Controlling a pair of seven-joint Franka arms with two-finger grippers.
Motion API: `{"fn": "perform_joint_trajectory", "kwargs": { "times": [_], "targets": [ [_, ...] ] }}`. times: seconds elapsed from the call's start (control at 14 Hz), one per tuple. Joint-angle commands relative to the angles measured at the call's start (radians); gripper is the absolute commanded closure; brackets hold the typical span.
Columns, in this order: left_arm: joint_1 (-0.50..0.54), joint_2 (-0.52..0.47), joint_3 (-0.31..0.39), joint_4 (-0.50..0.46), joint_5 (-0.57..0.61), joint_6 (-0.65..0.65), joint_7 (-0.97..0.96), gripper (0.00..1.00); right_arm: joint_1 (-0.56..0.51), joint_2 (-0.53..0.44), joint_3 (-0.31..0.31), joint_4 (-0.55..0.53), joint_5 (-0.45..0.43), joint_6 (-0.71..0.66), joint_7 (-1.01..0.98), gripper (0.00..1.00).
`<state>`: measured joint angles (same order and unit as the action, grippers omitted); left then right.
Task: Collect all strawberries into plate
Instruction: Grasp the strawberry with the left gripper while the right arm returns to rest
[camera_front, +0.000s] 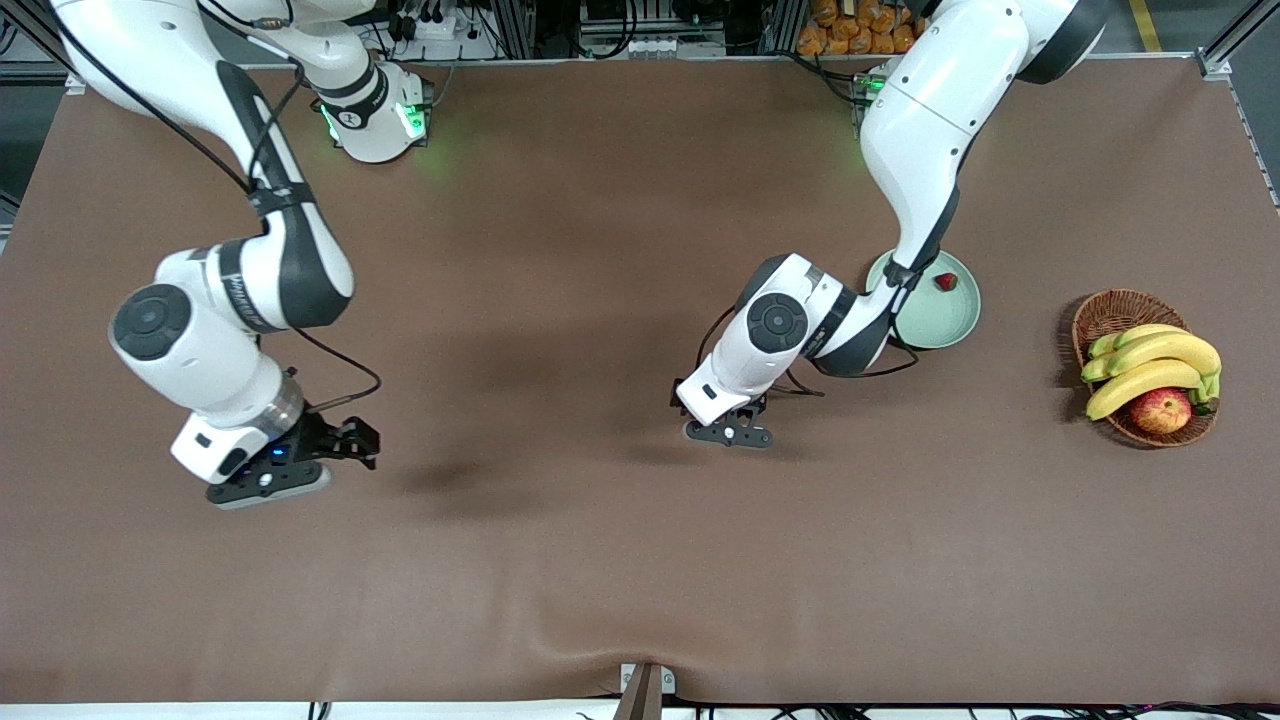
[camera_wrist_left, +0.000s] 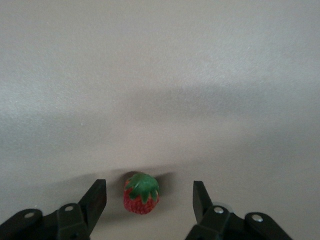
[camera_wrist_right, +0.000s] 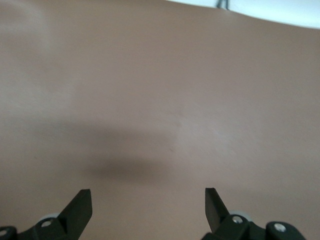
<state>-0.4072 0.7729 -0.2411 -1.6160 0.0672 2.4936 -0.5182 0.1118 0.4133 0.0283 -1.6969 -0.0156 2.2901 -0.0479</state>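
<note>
left end effector (camera_front: 728, 428) sits low over the brown surface (camera_front: 600, 560), nearer to the front camera than the mint-green plate (camera_front: 940, 318) and toward the right arm's end from it. its two fingers (camera_wrist_left: 95, 200) stand apart on either side of a strawberry (camera_wrist_left: 142, 194) that lies on the surface between them, green cap showing; neither finger touches the berry. in the front view the berry is hidden under the end effector. a second strawberry (camera_front: 945, 282) lies in the plate, near the rim farther from the front camera. a third berry cannot be seen. right end effector (camera_front: 290, 470) moves above bare surface, well apart from the plate toward the right arm's end, its fingers (camera_wrist_right: 80, 207) spread wide with nothing between them. a wicker basket (camera_front: 1110, 315) with bananas (camera_front: 1150, 365) and an apple (camera_front: 1160, 410) stands beside the plate, toward the left arm's end.
</note>
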Motion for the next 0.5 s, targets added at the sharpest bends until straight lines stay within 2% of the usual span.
{"fn": "perform_joint_trajectory", "kwargs": {
  "times": [0.0,0.14,0.29,0.43],
  "targets": [
    [-0.01,0.006,0.013,0.01,0.023,0.013,-0.022,0.25,-0.069,-0.092,0.018,-0.041,0.0,-0.116,-0.009,0.0],
    [-0.01,0.008,0.013,0.008,0.023,0.01,-0.023,0.34,-0.084,-0.145,0.016,-0.041,0.0,-0.214,-0.007,0.0],
    [-0.013,0.009,0.013,0.007,0.023,0.01,-0.025,0.5,-0.089,-0.181,0.016,-0.04,0.0,-0.273,-0.007,0.0],
    [-0.013,0.011,0.013,-0.002,0.023,0.01,-0.025,0.5,-0.103,-0.22,0.016,-0.035,0.002,-0.334,-0.007,0.0]
  ]
}}
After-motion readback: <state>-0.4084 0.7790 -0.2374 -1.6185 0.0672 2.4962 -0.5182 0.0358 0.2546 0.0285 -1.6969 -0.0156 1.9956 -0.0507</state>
